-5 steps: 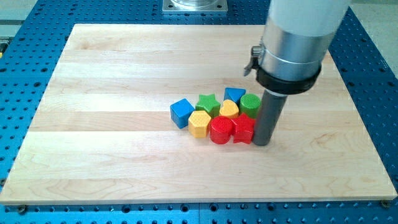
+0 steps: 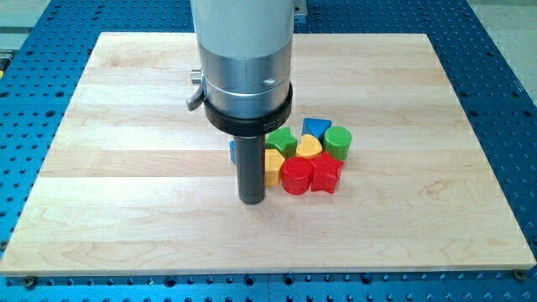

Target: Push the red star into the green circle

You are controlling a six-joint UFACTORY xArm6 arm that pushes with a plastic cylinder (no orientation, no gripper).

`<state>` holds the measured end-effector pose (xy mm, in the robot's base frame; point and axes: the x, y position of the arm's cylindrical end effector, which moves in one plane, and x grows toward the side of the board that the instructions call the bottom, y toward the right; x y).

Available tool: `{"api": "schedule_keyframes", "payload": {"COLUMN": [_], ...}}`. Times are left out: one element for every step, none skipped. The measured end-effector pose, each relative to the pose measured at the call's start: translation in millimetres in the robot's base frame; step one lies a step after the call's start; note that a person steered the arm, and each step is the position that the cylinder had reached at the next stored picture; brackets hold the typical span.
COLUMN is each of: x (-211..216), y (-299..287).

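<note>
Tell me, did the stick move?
Yes. My tip went from the view's right of the red star to the view's left of the yellow block, across the block cluster.

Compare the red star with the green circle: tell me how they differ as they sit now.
Colour: the red star is red; the green circle is green.
Shape: the red star has points; the green circle is a round cylinder.
Place: the red star sits nearer the view's bottom, touching the red circle; the green circle sits nearer the view's top, beside the blue block.
Shared: both lie in one cluster, to the view's right of my tip.
</note>
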<state>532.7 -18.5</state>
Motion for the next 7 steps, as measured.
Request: {"api": "schedule_keyframes", "payload": {"x": [11,11,16,17,-1,-18,2], "y": [12,38,56,76,123,127,134]}}
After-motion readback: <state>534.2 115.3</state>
